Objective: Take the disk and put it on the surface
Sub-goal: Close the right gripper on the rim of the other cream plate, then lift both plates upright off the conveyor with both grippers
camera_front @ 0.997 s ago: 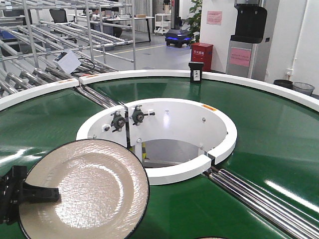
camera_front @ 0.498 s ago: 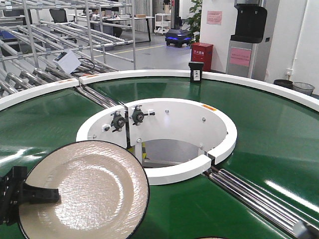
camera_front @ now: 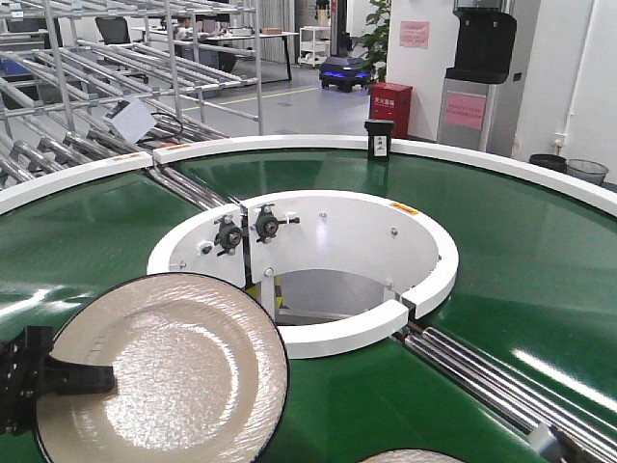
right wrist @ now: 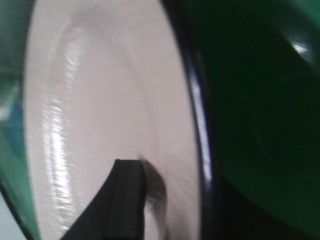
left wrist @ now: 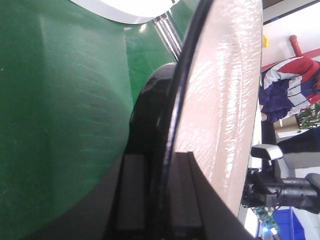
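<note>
Left claw point(camera_front: 96, 378) is clamping the disk point(camera_front: 183, 376) by its rim above the belt point(camera_front: 501, 270). Closing the right claw on the second disk is probably mattering most.

A glossy grey floor point(camera_front: 308, 111) runs back to a white wall point(camera_front: 554, 77) bearing a pink notice point(camera_front: 415, 34). Silver metal tube racks point(camera_front: 106, 53) fill the left. A red box-shaped cabinet point(camera_front: 390, 108) stands beside a tall grey machine with a black top point(camera_front: 479, 58). A leafy green plant point(camera_front: 376, 39) rises behind the cabinet, and two dark round bins point(camera_front: 585, 171) sit at the right.
</note>
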